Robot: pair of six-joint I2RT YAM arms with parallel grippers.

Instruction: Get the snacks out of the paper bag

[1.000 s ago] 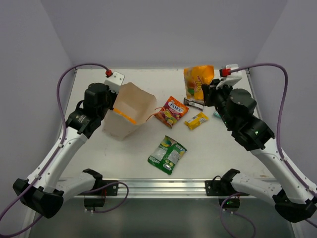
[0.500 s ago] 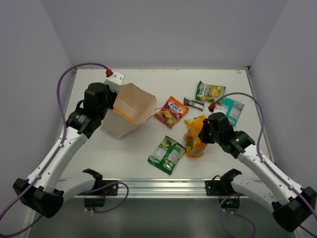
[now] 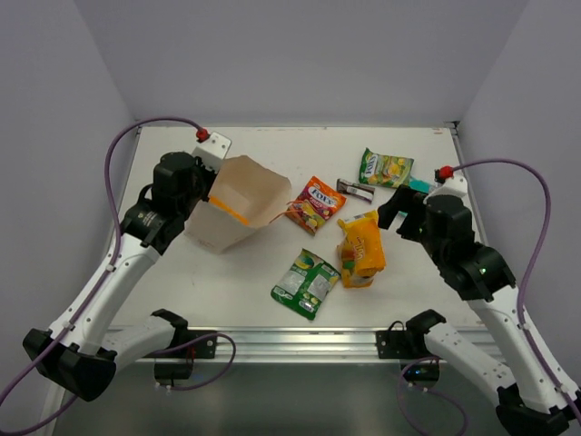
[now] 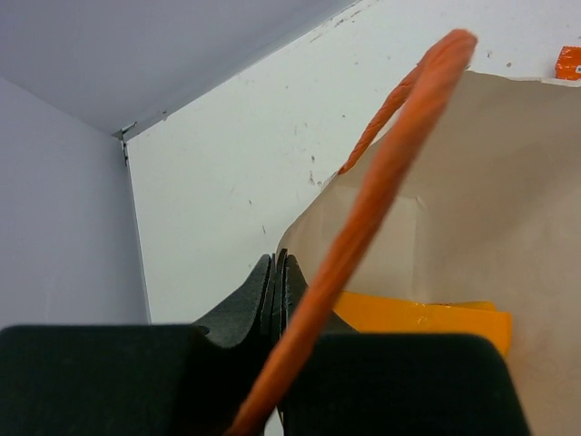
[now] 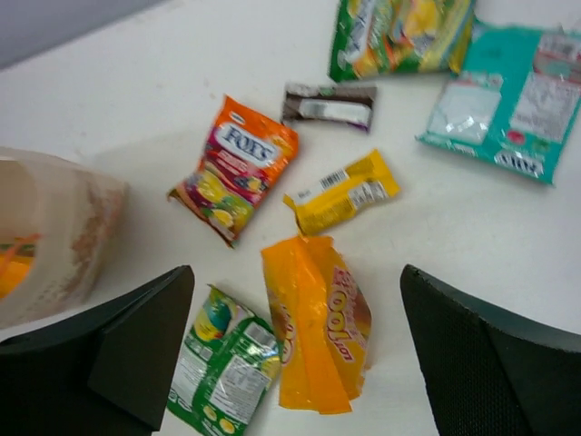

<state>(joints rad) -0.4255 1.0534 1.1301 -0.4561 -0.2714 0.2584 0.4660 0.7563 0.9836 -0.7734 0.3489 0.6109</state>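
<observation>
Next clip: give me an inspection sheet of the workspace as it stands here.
Surface: white table, faintly speckled.
Job's things: bag tilted, mouth open, orange patch inside, unclear what; snacks out on the table: Fox's packet, dark bar, yellow bar, orange packet, near green packet, far green packet, teal packet.
Clutter: nothing seen.
Grippers: left gripper shut on bag rim; right gripper open over orange packet.
Cables: purple left cable and right cable loop off the arms.
Surroundings: plain pale walls.
</observation>
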